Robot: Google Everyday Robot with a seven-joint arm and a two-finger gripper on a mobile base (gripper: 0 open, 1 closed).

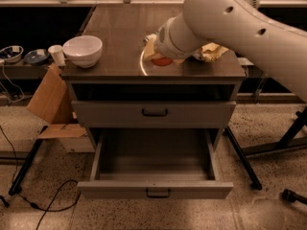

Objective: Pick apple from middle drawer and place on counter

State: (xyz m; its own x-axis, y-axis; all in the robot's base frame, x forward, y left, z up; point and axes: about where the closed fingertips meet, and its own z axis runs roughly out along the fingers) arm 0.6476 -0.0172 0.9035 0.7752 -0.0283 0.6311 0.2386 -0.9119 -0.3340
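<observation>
The apple (162, 61) is a small orange-red fruit on or just above the counter (120, 32), near its front middle. My gripper (156, 53) is right at the apple, mostly hidden behind the big white arm (230, 18) that reaches in from the upper right. The middle drawer (153, 166) is pulled open below; its grey floor is bare. The front panel has a small dark handle (158, 193).
A white bowl (82, 50) sits at the counter's front left corner. A crumpled foil bag (213, 51) lies behind the arm. A shut upper drawer front (154, 113) is above the open one. A cardboard box (50, 99) and cables (43, 200) are left of the cabinet.
</observation>
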